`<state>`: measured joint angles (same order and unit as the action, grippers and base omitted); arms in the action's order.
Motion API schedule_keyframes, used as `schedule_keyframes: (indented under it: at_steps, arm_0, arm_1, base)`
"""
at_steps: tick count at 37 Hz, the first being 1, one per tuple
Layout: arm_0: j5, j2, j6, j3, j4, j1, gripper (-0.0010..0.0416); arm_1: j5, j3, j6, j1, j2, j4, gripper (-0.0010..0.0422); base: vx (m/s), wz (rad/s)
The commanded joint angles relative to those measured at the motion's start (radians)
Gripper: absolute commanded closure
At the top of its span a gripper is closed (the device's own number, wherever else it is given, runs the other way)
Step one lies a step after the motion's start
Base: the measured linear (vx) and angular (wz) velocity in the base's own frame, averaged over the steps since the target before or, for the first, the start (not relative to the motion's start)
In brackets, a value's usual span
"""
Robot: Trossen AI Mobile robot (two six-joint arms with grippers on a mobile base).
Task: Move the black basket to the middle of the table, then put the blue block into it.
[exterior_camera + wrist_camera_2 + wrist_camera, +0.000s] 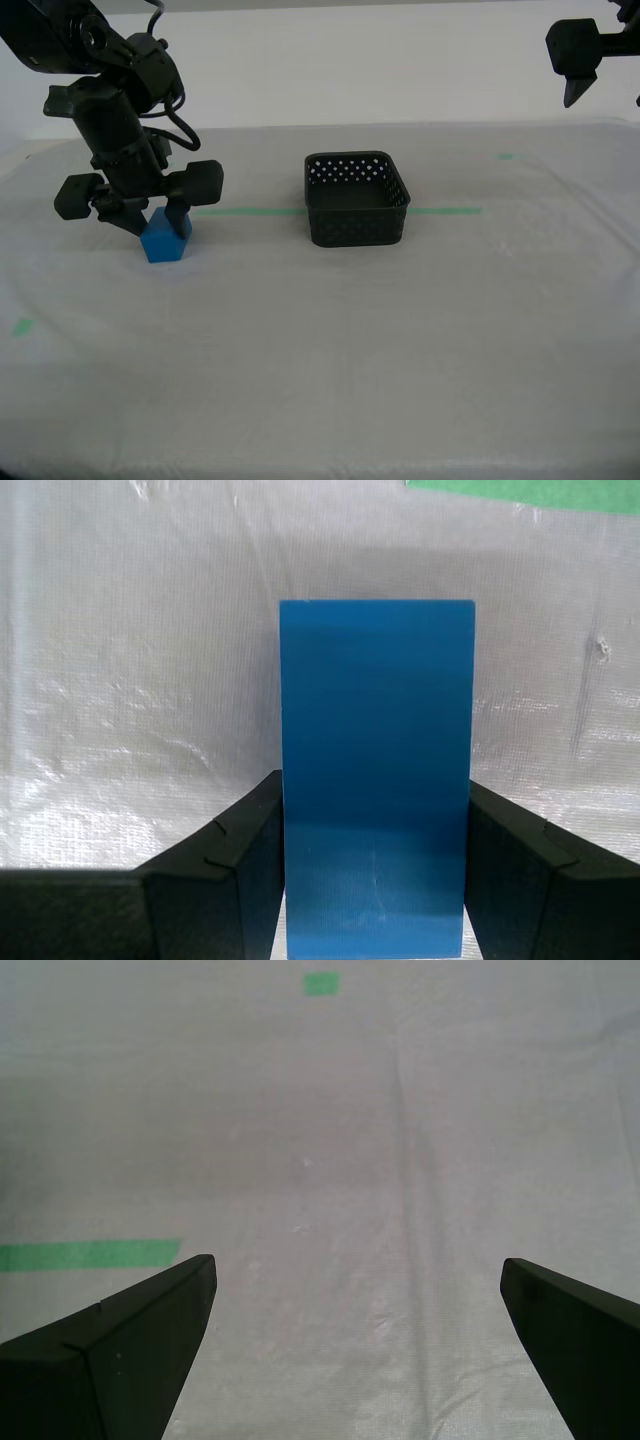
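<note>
The blue block [165,240] stands on the table [350,360] at the exterior view's left. My second gripper [155,222] comes down over it, one finger on each side. In the second wrist view both fingers [230,860] press against the sides of the blue block [375,680], so the gripper is shut on it. The black basket [360,228] sits near the table's middle on the green tape line, empty as far as I can see. My first gripper [578,92] hangs high at the exterior view's upper right. It is open over bare cloth [358,1270].
A thin green tape line [240,211] runs across the table behind the block and basket. Small green marks lie at the exterior view's near left [22,326] and far right [506,156]. A tape end [90,1254] and a mark [321,982] appear below my first gripper.
</note>
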<state>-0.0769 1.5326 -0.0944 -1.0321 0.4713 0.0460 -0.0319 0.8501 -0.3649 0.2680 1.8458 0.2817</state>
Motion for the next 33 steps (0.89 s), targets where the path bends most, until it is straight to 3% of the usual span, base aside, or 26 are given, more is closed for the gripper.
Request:
schedule_keyframes:
  at_steps: [1,3,11,19,29,33]
  arm_0:
    - [-0.003,0.000,-0.002,-0.001,0.000,0.000,0.0007]
    - [-0.003,0.000,-0.002,-0.001,-0.001,0.000,0.0007]
    - [-0.003,0.000,-0.002,-0.001,0.000,0.000,0.0007]
    - [-0.003,0.000,-0.002,-0.001,-0.001,0.000,0.0007]
    - [-0.003,0.000,-0.002,-0.001,0.000,0.000,0.0007]
    - [-0.003,0.000,-0.002,-0.001,0.000,0.000,0.0007]
  arm_1:
    - [0.006,0.000,-0.006,-0.001,0.000,0.000,0.0400]
    - [0.006,0.000,-0.007,-0.001,0.000,0.000,0.0417]
    - [0.006,0.001,-0.007,0.000,0.000,0.003,0.0413]
    - [0.035,0.008,-0.022,0.005,-0.049,0.019,0.0414]
    - [0.039,0.174,-0.015,0.025,-0.085,0.285,0.0413]
    - [0.039,0.231,-0.017,0.055,-0.085,0.302,0.0413]
  base:
    - [0.000,0.000]
    - [0.000,0.000]
    - [0.000,0.000]
    - [0.000,0.000]
    - [0.000,0.000]
    - [0.000,0.000]
